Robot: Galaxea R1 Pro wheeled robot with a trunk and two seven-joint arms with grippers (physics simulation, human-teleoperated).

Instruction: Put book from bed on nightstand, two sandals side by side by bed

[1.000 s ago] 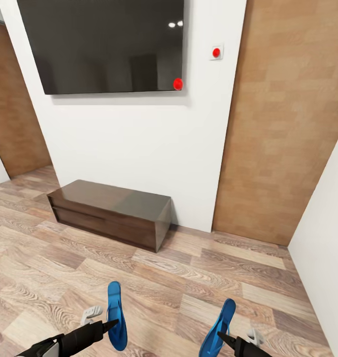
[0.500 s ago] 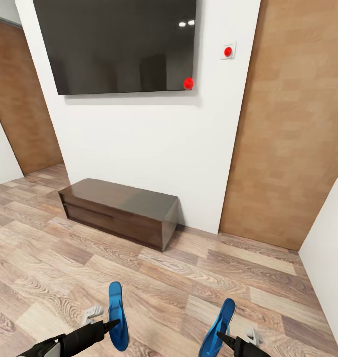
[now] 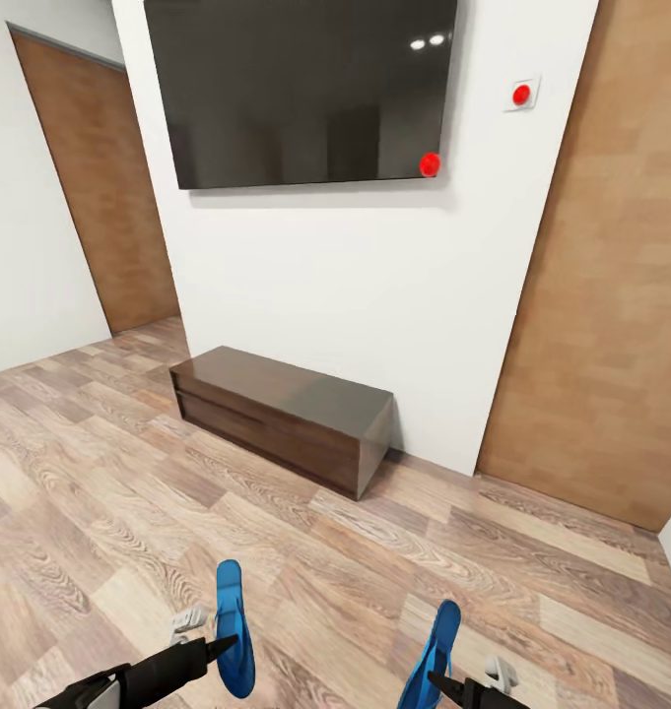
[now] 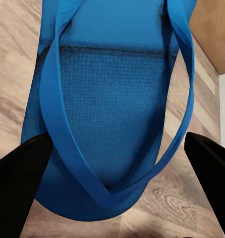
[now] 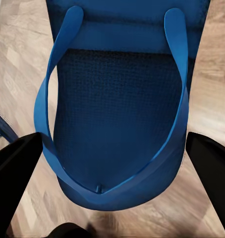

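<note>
Blue sandal (image 3: pixel 233 626) clamped between the left claw's (image 3: pixel 217 645) fingers, heel pointing away from it, second sandal (image 3: pixel 434 650) likewise pinched in the right claw (image 3: pixel 441 679), both above wood floor (image 3: pixel 128 512)

The left arm (image 3: pixel 128 679) is a glossy black, rounded tube that tapers toward its black left hand (image 3: pixel 209 638), with a light grey panel at its near end by the picture's edge. One finger is a slim, pointed black spike (image 3: pixel 220 645); the other is black too. The black right hand (image 3: pixel 470 677) is built alike: two black pointed fingers. In both wrist views the fingers appear as plain, matte black wedges (image 4: pixel 18 171) (image 5: pixel 209 163) without markings.
</note>
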